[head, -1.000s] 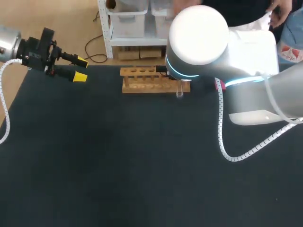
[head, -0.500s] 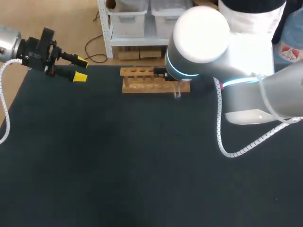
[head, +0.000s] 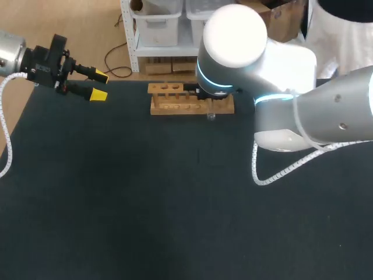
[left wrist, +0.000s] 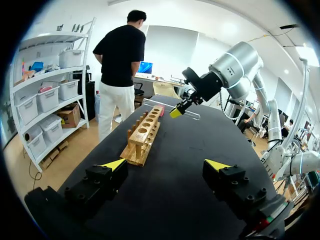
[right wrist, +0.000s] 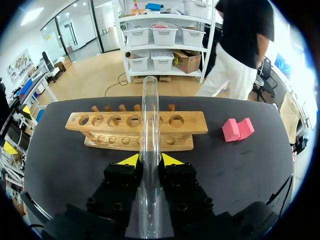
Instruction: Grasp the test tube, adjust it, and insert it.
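A clear glass test tube (right wrist: pixel 149 115) sits clamped between the yellow tips of my right gripper (right wrist: pixel 149 160) and reaches out ahead of them over the wooden rack (right wrist: pixel 190 122). The rack has a row of several holes. In the head view my right arm covers its own gripper and the rack's (head: pixel 169 106) right part; only the tube's end (head: pixel 208 116) shows, in front of the rack. The left wrist view shows the tube (left wrist: pixel 157 103) lying crosswise above the rack's (left wrist: pixel 145 137) far end. My left gripper (head: pixel 96 84) hangs open and empty at the table's far left corner.
Two pink blocks (right wrist: pixel 237 129) lie on the dark mat to the right of the rack. The mat (head: pixel 145 192) in front of the rack is bare. My right arm's white cable (head: pixel 262 169) loops down over the mat.
My right arm has shifted left along the rack, carrying the tube; the tube's end now sits further left in front of the rack. The left arm has not moved.
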`<state>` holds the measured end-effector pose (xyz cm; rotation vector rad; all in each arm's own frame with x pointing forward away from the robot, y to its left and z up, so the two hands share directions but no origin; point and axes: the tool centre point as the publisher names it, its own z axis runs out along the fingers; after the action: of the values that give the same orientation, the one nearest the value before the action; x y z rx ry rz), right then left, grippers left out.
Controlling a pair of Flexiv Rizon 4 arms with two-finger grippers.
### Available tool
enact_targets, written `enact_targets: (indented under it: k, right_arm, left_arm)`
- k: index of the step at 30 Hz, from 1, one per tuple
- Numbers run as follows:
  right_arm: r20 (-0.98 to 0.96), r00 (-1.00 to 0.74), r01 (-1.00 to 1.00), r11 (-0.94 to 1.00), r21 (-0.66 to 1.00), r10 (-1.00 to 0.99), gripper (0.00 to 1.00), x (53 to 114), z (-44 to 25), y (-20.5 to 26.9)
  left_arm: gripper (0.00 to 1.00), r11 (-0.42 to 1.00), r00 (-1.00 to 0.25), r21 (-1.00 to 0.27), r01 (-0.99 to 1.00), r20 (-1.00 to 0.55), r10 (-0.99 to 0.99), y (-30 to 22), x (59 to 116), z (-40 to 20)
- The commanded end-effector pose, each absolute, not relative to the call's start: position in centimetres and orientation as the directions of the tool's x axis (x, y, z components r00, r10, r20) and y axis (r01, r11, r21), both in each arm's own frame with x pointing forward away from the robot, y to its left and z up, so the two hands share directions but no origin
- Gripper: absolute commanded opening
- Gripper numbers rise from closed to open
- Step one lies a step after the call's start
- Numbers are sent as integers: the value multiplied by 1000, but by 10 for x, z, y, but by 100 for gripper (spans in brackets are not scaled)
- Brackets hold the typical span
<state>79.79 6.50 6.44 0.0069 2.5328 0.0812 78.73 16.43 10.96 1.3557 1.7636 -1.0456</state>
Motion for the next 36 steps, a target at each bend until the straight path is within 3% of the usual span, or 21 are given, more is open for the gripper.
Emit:
enact_targets:
  k: [1,36]
  right_arm:
    - [-566,-824,-10,998,55,23,0,807,60,71]
    - [-483,-875,-1,999,50,24,0,815,34,77]
  left_arm:
    - [100,137,-233,-192,972,-871,433,165,788,109]
    - [100,137,-233,-192,972,-871,433,165,788,109]
